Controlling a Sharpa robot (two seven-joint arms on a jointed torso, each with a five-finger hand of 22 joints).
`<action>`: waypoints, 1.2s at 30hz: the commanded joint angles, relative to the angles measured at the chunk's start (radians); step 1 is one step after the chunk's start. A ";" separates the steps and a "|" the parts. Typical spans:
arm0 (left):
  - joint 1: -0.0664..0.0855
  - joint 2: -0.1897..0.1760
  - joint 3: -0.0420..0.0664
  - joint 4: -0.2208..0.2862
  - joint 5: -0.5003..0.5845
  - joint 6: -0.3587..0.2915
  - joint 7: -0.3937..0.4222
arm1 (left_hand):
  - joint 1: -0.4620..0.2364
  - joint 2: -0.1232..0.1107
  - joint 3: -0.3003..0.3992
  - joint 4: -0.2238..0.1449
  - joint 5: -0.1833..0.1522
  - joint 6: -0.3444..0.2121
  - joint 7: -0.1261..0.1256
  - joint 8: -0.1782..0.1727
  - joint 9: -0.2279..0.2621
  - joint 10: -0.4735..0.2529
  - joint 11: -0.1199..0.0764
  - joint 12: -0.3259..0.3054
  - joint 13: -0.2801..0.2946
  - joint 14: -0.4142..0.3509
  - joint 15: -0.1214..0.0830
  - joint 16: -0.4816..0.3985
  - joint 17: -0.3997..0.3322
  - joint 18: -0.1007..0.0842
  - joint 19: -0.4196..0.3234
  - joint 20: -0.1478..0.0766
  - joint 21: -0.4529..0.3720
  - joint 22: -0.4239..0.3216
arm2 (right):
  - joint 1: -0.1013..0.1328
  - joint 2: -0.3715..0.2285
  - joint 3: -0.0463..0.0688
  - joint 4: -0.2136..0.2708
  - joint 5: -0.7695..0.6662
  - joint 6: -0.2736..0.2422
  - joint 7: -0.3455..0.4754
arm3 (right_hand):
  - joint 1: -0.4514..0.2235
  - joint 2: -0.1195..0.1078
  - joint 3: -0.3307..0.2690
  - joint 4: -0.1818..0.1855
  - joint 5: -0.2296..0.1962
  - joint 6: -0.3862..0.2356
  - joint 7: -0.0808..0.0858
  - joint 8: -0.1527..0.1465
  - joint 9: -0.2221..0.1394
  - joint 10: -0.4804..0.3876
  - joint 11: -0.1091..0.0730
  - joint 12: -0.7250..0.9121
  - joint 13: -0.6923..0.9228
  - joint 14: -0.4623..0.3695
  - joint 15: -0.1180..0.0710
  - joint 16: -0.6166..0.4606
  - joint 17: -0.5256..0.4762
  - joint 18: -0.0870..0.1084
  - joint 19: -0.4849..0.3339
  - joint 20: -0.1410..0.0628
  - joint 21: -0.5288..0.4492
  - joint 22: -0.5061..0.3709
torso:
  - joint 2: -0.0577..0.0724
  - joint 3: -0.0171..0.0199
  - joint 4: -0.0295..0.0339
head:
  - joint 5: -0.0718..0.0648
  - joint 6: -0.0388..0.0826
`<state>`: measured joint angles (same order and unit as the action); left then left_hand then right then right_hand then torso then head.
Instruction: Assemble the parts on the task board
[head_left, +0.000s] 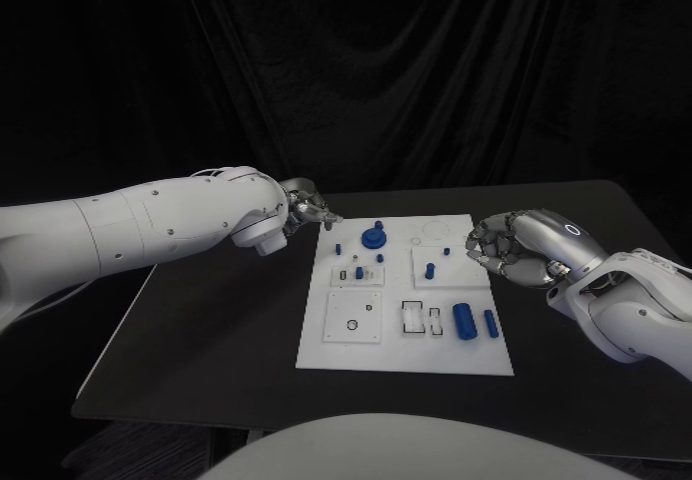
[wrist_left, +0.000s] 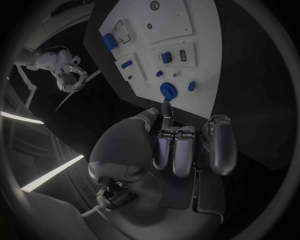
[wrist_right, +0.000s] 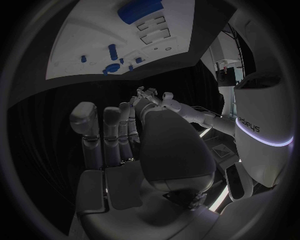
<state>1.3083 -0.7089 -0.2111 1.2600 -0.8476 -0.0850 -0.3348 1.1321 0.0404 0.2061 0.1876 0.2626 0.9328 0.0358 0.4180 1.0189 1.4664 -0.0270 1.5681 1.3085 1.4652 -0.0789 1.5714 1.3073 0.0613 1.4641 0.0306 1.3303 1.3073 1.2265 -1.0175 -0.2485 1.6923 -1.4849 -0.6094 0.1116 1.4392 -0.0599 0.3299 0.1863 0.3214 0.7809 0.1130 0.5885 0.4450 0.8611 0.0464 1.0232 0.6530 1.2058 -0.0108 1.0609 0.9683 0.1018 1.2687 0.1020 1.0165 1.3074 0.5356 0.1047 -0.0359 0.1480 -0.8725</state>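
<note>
Hovering my left hand (head_left: 306, 210), shut and empty, beside the task board (head_left: 325, 340); my right hand (head_left: 498, 243) curls closed, holding nothing.

Your left hand (head_left: 306, 210) sits at the end of a long arm reaching in — fingers (wrist_left: 177, 150) curled toward the palm, thumb alongside them. Your right hand (head_left: 508, 245) hangs likewise — fingers (wrist_right: 112, 135) folded in, gripping nothing.
</note>
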 joint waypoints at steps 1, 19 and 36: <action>0.004 0.019 0.000 -0.030 -0.064 0.111 -0.048 | -0.002 -0.007 -0.006 0.012 -0.027 -0.006 0.000 -0.009 -0.002 0.104 -0.005 0.003 0.262 0.106 -0.005 -0.001 0.263 -0.008 0.003 -0.002 0.000 0.192 | -0.002 -0.001 0.001 0.001 -0.002 0.003 -0.012 | 0.001 0.010 0.000 0.007 0.005 0.004 0.001 0.001 0.001 0.005 0.001 0.006 0.000 0.006 0.002 -0.003 -0.001 0.014 0.002 0.000 -0.005 0.108 | 0.003 0.0017 0.0014 | -0.002 0.000; 0.006 0.039 0.000 -0.080 -0.111 0.157 -0.057 | -0.067 -0.013 -0.100 0.097 -0.133 0.000 0.010 -0.029 0.000 0.104 0.005 0.003 0.262 0.106 0.003 -0.001 0.263 -0.007 0.001 0.006 -0.004 0.192 | 0.007 -0.056 0.001 0.044 0.032 -0.012 -0.003 | -0.011 0.015 -0.006 0.025 0.016 -0.001 0.001 -0.002 0.000 0.006 0.001 0.006 -0.001 0.007 0.002 -0.005 -0.004 0.014 0.004 -0.001 -0.009 0.108 | 0.042 0.0000 -0.0033 | 0.035 0.000; 0.029 0.008 0.001 -0.027 -0.112 0.113 -0.017 | -0.053 -0.002 -0.119 0.091 -0.095 -0.022 0.015 -0.040 0.007 0.104 0.008 0.003 0.262 0.106 0.006 -0.001 0.263 -0.005 -0.005 0.008 -0.016 0.188 | 0.028 -0.129 0.001 0.116 0.036 -0.020 -0.017 | -0.009 0.016 -0.006 0.029 0.031 -0.004 0.001 -0.003 -0.001 0.003 0.001 0.003 -0.002 -0.003 0.002 -0.019 -0.019 0.017 -0.004 -0.001 -0.026 0.103 | 0.089 -0.0005 0.0157 | 0.057 0.000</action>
<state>1.3321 -0.7040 -0.2111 1.2294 -0.9573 0.0436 -0.3792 1.0733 0.0348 0.0924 0.2784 0.1652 0.9150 0.0511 0.3816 1.0247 1.4667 -0.0264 1.5681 1.3086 1.4652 -0.0786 1.5714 1.3073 0.0613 1.4597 0.0348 1.3178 1.3073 1.2526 -1.1446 -0.2479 1.8030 -1.4507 -0.6155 0.1119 1.4317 -0.0524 0.3245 0.2083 0.3480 0.7809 0.1130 0.5885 0.4450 0.8611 0.0464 1.0232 0.6520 1.2058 -0.0108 1.0460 0.9497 0.1018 1.2687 0.1020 0.9939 1.3073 0.6133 0.1038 -0.0259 0.2103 -0.8724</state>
